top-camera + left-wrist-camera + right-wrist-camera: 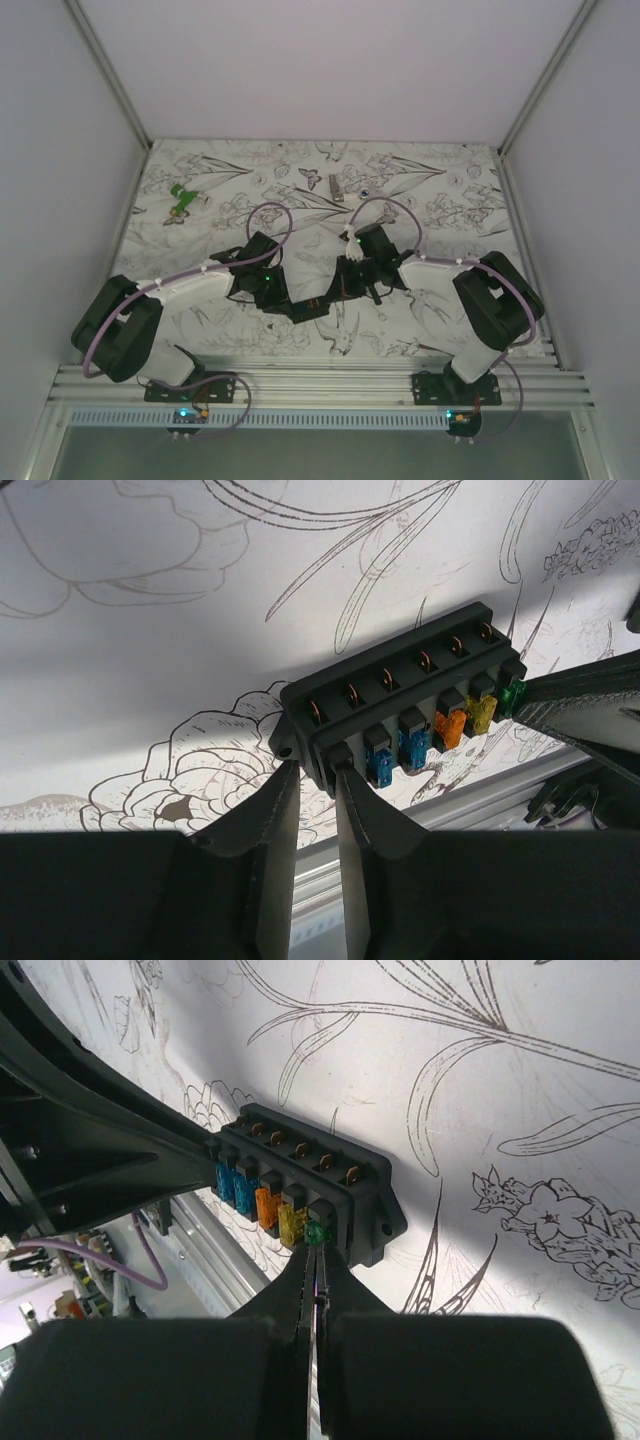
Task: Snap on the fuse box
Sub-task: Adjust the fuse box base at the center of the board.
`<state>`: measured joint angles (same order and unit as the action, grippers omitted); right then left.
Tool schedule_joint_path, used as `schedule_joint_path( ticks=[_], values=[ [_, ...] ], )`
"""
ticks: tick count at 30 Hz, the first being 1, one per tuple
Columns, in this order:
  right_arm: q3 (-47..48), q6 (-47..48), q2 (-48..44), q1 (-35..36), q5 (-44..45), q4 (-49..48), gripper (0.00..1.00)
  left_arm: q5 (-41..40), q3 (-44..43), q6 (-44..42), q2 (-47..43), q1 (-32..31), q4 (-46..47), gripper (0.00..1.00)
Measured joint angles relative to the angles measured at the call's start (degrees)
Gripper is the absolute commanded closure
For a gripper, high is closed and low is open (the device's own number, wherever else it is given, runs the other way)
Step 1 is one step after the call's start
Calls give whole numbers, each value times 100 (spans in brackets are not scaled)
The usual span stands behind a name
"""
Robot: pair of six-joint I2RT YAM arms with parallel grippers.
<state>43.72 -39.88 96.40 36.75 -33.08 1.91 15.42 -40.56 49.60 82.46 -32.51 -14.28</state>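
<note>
The fuse box [308, 308] is a black rectangular block held above the table between both grippers. Its row of slots holds two blue fuses, an orange one, a yellow one and a green fuse [317, 1232]. My left gripper [315, 767] is shut on one end wall of the fuse box [400, 695]. My right gripper [318, 1247] is shut on the green fuse at the other end of the fuse box [330, 1175]. In the top view the left gripper [283, 297] and the right gripper [345, 290] meet at the box near the table's front.
A green object [183, 200] lies at the far left of the flower-patterned table. A small grey oblong metal piece [336, 187] lies at the far middle. White walls enclose three sides. An aluminium rail [320, 383] runs along the near edge.
</note>
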Motion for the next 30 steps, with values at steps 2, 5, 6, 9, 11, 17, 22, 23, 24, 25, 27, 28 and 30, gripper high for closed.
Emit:
schedule_joint_path(
  ticks=[2, 5, 6, 9, 11, 17, 22, 23, 24, 25, 27, 28, 30],
  values=[
    [66, 20, -42, 66, 142, 111, 97, 0, 4, 15, -2, 0, 22, 78],
    [190, 146, -162, 240, 463, 293, 91, -4, 9, 35, -13, 0, 31, 77],
    [216, 203, -203, 293, 568, 337, 88, -7, 9, 50, -17, 0, 31, 76],
    [286, 372, -302, 380, 822, 507, 78, -50, 9, 107, -37, -15, 28, 75],
    [352, 542, -389, 400, 1071, 693, 72, -129, 2, 179, -50, -50, 37, 75],
    [492, 962, -1174, 365, 1569, 1298, 57, -476, -66, 334, -94, -197, -68, 74],
    [538, 1139, -2002, 186, 2026, 1598, 51, -780, -131, 503, -105, -354, -125, 72],
    [514, 1165, -2092, 98, 2133, 1655, 50, -837, -155, 529, -105, -391, -144, 72],
    [468, 1174, -2168, -2, 2240, 1707, 49, -881, -181, 555, -105, -431, -160, 72],
    [378, 1193, -2256, -140, 2376, 1775, 48, -942, -227, 595, -103, -483, -181, 72],
    [195, 1217, -2374, -404, 2601, 1910, 45, -999, -326, 638, -72, -579, -199, 72],
    [94, 1226, -2420, -562, 2721, 1998, 43, -1045, -389, 656, -37, -629, -203, 72],
    [-70, 1241, -2465, -890, 3008, 2173, 40, -1080, -501, 686, 50, -713, -195, 71]
  ],
)
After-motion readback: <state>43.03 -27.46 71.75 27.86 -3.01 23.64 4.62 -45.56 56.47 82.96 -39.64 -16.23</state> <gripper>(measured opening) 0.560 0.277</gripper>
